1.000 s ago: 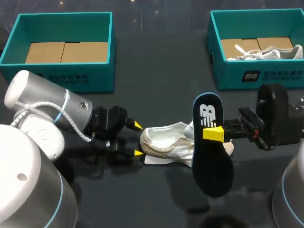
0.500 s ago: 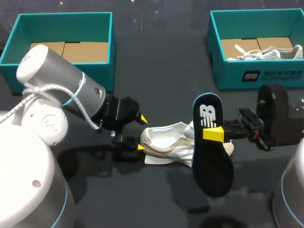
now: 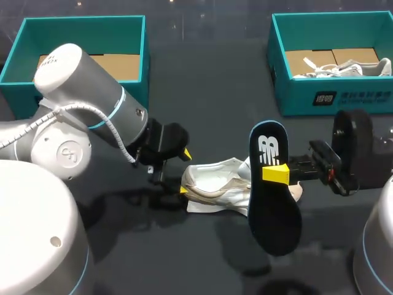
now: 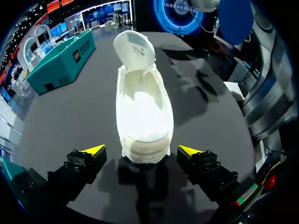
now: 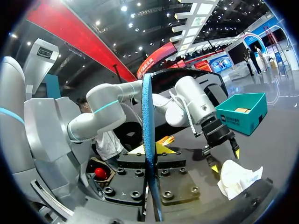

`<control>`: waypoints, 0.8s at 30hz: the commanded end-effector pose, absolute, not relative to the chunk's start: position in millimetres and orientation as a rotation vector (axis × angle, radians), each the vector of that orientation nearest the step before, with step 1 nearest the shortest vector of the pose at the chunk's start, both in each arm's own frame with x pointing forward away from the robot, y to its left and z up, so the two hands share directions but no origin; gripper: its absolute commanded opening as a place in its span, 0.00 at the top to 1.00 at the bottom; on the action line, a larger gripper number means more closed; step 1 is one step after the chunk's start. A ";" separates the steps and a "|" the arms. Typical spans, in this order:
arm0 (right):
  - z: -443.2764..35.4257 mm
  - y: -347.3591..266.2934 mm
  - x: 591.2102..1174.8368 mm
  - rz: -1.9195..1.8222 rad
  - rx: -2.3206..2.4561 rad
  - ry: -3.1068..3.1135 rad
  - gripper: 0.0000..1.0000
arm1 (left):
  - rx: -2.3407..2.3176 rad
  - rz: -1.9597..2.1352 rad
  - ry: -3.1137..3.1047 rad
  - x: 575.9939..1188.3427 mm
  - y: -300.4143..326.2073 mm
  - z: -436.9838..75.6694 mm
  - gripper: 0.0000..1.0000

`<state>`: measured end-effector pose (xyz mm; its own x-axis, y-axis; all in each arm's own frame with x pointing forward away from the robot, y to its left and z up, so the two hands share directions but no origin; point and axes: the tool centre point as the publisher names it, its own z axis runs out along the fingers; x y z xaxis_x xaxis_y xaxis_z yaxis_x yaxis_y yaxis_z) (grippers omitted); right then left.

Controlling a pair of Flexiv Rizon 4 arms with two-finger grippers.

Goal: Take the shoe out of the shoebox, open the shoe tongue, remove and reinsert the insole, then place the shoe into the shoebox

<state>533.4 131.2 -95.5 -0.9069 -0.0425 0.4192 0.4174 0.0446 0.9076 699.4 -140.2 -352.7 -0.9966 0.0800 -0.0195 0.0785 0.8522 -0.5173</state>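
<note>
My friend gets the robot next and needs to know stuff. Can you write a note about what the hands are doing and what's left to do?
Left hand: open, one finger on each side of the white shoe's heel, not touching it.
Right hand: shut on the dark insole, held up off the table near the shoe's front.
The shoe lies on the table with its tongue flipped open.
Done: shoe out, tongue open, insole out.
Left: put the insole back in, then place the shoe in a shoebox.
</note>
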 end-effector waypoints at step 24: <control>-92.5 129.5 525.3 -1.947 -0.497 -2.064 1.00 | -0.157 0.317 -3.146 705.7 -176.4 -321.7 0.00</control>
